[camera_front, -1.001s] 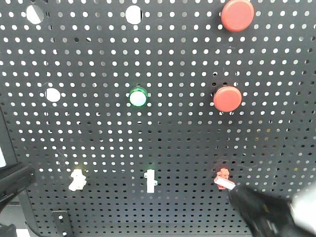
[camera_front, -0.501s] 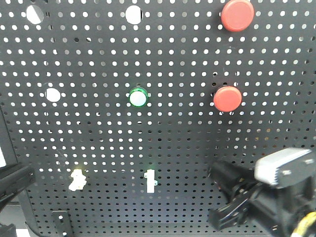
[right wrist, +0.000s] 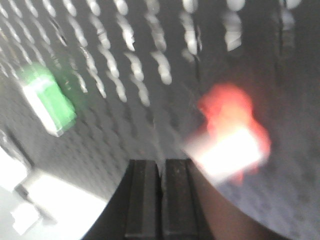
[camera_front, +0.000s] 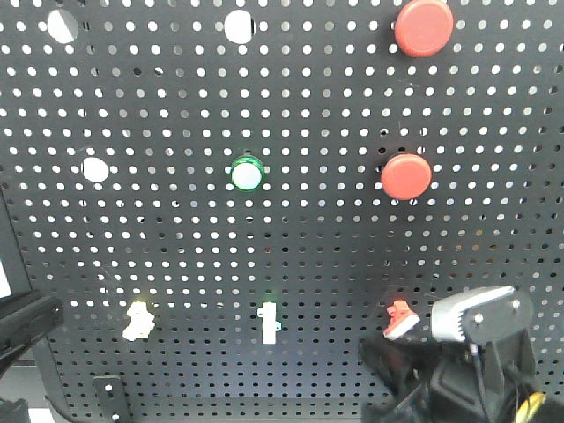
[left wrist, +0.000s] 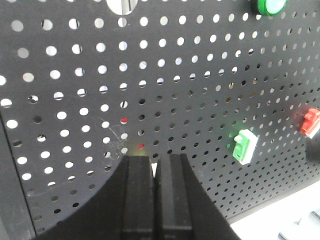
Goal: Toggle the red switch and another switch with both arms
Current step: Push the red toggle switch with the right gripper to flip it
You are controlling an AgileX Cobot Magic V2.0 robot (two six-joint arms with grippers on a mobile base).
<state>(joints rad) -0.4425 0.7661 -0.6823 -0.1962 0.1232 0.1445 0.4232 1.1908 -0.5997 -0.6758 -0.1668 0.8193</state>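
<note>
Jutting from perforated pegboard (camera_front: 308, 256), red switch (camera_front: 401, 319) looks blocky.

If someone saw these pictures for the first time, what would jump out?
The upper red button and lower red button stand out at the right of the black pegboard. At lower right, the right gripper sits just below the red switch; a green-ringed button sits mid-board.

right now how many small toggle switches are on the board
3, in the bottom row: pale yellow switch left, green-backed switch middle, red switch right. The right arm may hide more at the lower right.
</note>
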